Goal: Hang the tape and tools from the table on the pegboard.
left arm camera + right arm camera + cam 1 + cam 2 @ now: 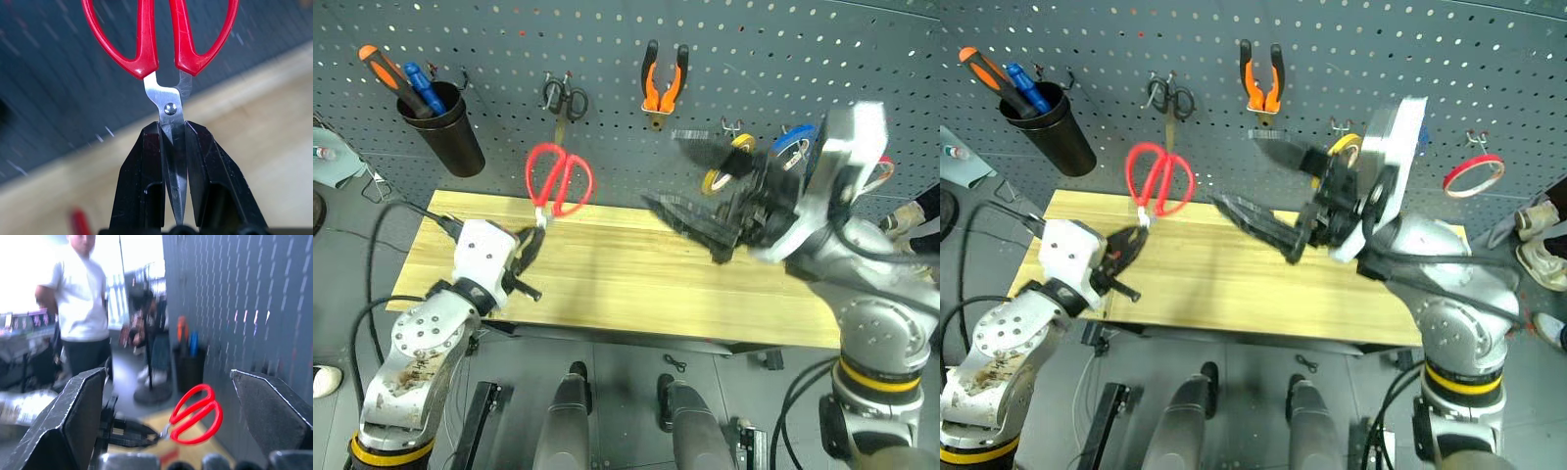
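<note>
Left tool (172,147) clamped on blades of red-handled scissors (558,179), handles up, near pegboard (607,59) above worktop (636,284). Right tool (1278,211) apart, holding nothing. Step: hanging scissors. Next: loop handle onto hook holding black scissors.

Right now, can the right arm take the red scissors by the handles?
Probably yes. The left gripper is shut on the blades, so the red scissors stand handles-up and free above the table. The right gripper is open, facing them, with nothing between.

Red-handled scissors (558,180) in left gripper (530,241), above table (607,284)
</note>
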Controlling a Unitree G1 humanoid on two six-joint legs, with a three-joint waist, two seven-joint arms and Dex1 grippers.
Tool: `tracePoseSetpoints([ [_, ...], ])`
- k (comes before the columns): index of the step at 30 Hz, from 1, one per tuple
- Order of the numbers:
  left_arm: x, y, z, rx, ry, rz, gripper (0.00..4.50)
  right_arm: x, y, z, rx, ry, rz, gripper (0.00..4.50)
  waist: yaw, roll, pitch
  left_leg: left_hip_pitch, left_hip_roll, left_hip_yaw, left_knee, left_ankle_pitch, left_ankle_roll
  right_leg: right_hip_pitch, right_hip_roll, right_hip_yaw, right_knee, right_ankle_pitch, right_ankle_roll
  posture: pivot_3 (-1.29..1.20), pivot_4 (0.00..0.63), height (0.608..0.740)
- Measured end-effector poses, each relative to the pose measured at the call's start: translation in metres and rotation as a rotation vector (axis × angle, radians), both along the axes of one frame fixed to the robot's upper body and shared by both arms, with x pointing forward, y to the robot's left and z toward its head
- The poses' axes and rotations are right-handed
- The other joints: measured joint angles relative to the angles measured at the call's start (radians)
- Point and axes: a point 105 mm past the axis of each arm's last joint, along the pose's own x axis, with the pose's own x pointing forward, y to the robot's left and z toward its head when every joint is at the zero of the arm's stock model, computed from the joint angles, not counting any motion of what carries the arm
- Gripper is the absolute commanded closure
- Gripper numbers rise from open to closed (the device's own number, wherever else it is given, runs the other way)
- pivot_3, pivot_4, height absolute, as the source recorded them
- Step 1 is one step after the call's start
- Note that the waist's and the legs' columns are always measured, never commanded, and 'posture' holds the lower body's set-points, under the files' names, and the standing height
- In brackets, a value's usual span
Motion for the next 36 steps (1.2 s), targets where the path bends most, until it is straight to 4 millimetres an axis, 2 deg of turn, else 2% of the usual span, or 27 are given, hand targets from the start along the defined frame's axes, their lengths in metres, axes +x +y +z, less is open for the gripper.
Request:
tracePoseSetpoints([
  [3, 0.009, -0.002, 0.031, -0.006, -0.137, 0.029, 4.33, 0.002, 0.002, 0.003, 0.009, 0.001, -0.002, 0.00, 0.005, -0.001, 0.000, -0.001, 0.000, 0.000, 0.000, 0.003, 0.004, 0.000, 0.000, 0.000, 0.000, 0.003, 0.005, 0.04, 0.309, 0.740],
  [5, 0.012, -0.001, 0.037, -0.007, -0.163, 0.040, 4.33, 0.004, 0.002, 0.003, 0.009, 0.008, -0.003, 0.00, 0.005, -0.001, -0.001, 0.000, 0.000, 0.000, 0.000, 0.003, 0.004, 0.000, 0.000, 0.000, 0.000, 0.005, 0.008, 0.04, 0.308, 0.740],
  [10, 0.039, -0.008, 0.025, -0.038, -0.104, 0.038, 4.33, 0.006, 0.005, 0.004, 0.002, 0.010, 0.009, 0.00, -0.001, -0.001, -0.001, 0.000, 0.000, 0.000, 0.000, 0.003, 0.005, -0.001, 0.001, 0.000, 0.002, 0.006, 0.007, 0.03, 0.309, 0.740],
  [19, 0.057, -0.020, 0.001, -0.049, -0.016, 0.020, 4.33, 0.010, 0.007, 0.001, -0.007, 0.028, 0.004, 0.00, -0.010, -0.001, -0.001, 0.000, 0.000, 0.000, 0.001, 0.003, 0.005, 0.000, 0.001, 0.000, 0.003, 0.006, 0.007, -0.01, 0.320, 0.740],
  [22, 0.062, -0.019, -0.003, -0.052, 0.001, 0.033, 4.33, 0.016, 0.002, -0.002, -0.022, 0.035, -0.061, 0.00, -0.010, -0.001, -0.001, 0.000, 0.000, 0.000, 0.001, 0.003, 0.005, 0.000, 0.001, 0.000, 0.003, 0.006, 0.007, -0.01, 0.323, 0.740],
  [26, 0.066, -0.019, -0.003, -0.047, 0.002, 0.042, 4.33, 0.036, -0.010, -0.017, -0.054, 0.074, -0.201, 0.00, -0.009, -0.001, -0.001, -0.001, 0.000, 0.000, 0.002, 0.003, 0.005, 0.000, 0.000, 0.000, 0.003, 0.007, 0.006, -0.02, 0.328, 0.740],
  [28, 0.066, -0.019, -0.003, -0.046, 0.003, 0.045, 3.29, 0.042, -0.015, -0.022, -0.061, 0.082, -0.250, 0.00, -0.010, -0.001, -0.001, 0.000, 0.000, 0.000, 0.002, 0.003, 0.005, 0.000, 0.000, 0.000, 0.003, 0.007, 0.006, -0.02, 0.329, 0.740],
  [30, 0.068, -0.019, -0.005, -0.049, 0.011, 0.050, 2.52, 0.045, -0.018, -0.024, -0.068, 0.077, -0.283, 0.00, -0.011, -0.001, -0.001, 0.000, 0.000, 0.000, 0.002, 0.003, 0.005, 0.000, 0.001, 0.000, 0.003, 0.007, 0.006, -0.02, 0.329, 0.740],
  [34, 0.069, -0.017, -0.011, -0.052, 0.030, 0.056, 0.49, 0.048, -0.020, -0.025, -0.077, 0.066, -0.309, 0.00, -0.015, -0.001, -0.001, 0.000, 0.000, 0.000, 0.003, 0.003, 0.005, 0.000, 0.001, 0.001, 0.004, 0.007, 0.007, -0.02, 0.330, 0.740],
  [35, 0.067, -0.014, -0.015, -0.050, 0.038, 0.061, 0.09, 0.047, -0.019, -0.026, -0.079, 0.066, -0.307, 0.00, -0.018, -0.001, -0.001, 0.000, 0.000, 0.000, 0.003, 0.003, 0.005, 0.000, 0.001, 0.001, 0.004, 0.007, 0.007, -0.02, 0.330, 0.740],
  [36, 0.063, -0.011, -0.022, -0.042, 0.058, 0.066, 0.02, 0.047, -0.019, -0.027, -0.084, 0.066, -0.303, 0.00, -0.022, -0.001, -0.001, 0.000, 0.000, 0.000, 0.002, 0.003, 0.005, 0.000, 0.001, 0.001, 0.004, 0.007, 0.006, -0.02, 0.333, 0.740],
])
